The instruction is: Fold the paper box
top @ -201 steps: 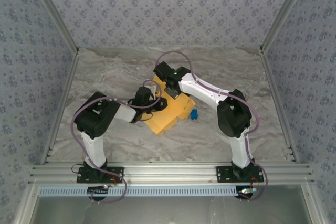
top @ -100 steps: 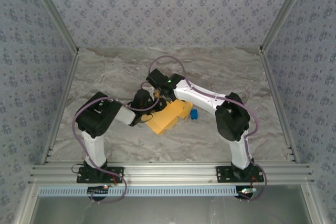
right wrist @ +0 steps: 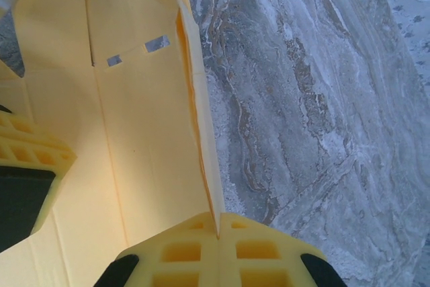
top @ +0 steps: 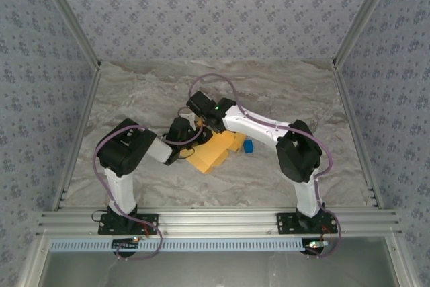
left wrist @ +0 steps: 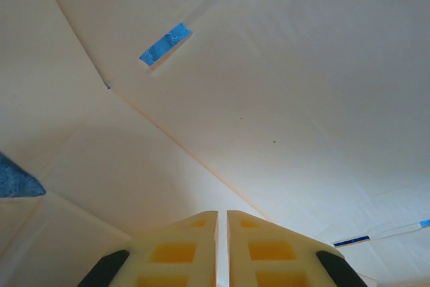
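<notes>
The paper box (top: 216, 152) is lying at the middle of the marble-patterned table (top: 289, 85), between the two arms. It is standing half formed: a yellow-orange sheet with some panels raised and others still lying flat. In the right wrist view its inner face is showing as pale yellow panels divided by creases, with one wall standing upright along the right side. What, if anything, is lying inside cannot be told.

Short slots are cut through the paper's pale surface in the left wrist view, and two slots are showing the grey table in the right wrist view. No writing on the paper can be read.

The right gripper (right wrist: 217, 230) is clamping the edge of the upright wall, which is running straight down between its closed fingers. The left gripper (left wrist: 222, 223) is pinching nothing, with its fingers slightly apart over the paper and a fold line running behind the right one.

A tiny blue block (top: 248, 146) is resting on the table just beside the box's right edge.
</notes>
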You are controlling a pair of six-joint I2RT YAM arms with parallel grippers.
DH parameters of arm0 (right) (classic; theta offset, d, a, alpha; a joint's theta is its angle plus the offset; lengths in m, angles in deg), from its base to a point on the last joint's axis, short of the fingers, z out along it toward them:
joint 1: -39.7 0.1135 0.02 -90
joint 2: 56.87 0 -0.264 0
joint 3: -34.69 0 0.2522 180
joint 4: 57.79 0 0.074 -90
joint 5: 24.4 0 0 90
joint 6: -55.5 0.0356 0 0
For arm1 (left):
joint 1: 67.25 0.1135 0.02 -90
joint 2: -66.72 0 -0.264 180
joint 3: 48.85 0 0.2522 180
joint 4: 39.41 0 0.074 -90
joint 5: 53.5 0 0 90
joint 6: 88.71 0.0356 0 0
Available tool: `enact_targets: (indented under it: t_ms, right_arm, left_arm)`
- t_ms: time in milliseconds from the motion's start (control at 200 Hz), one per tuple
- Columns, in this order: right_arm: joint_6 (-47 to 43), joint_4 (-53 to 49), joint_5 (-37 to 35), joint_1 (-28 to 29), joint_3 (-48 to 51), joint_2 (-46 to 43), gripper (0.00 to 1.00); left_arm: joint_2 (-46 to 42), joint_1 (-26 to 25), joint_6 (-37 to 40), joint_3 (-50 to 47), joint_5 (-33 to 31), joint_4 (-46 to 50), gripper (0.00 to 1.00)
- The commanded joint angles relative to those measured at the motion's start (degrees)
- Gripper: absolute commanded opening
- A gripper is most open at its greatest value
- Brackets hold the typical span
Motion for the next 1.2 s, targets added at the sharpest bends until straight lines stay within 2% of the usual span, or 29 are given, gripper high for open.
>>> enact_targets:
  t_ms: [0,180,395,680,884,964,1194]
  right_arm:
    - [-2.9,2.4,-2.6,1.2,1.2,-0.1,0.0]
    - [-9.4,6.7,-11.2,2.4,2.7,0.1,0.0]
    - [-14.1,13.0,-16.4,2.7,5.6,0.2,0.0]
    - [-22.2,25.6,-18.6,2.5,11.5,-0.8,0.0]
    - [-28.6,34.7,-19.5,2.7,15.4,-1.0,0.0]
    - [-29.4,35.8,-18.3,2.5,16.1,-1.3,0.0]
    - [-30.2,33.9,-6.9,1.5,18.5,-6.2,0.0]
  left_arm:
    - [-1.0,0.3,-0.8,-1.8,0.1,2.7,0.14]
    - [-3.1,1.9,-1.1,-2.9,1.3,2.1,0.2]
    - [-7.3,4.0,-1.5,-6.2,2.4,2.5,0.29]
    - [-16.8,6.9,1.3,-9.2,1.4,12.5,0.42]
    - [-25.0,9.7,4.2,-10.7,-2.5,21.9,0.46]
    - [-28.2,11.7,4.8,-11.6,-3.0,24.1,0.47]
    - [-36.9,15.5,7.8,-10.7,-1.3,31.9,0.5]
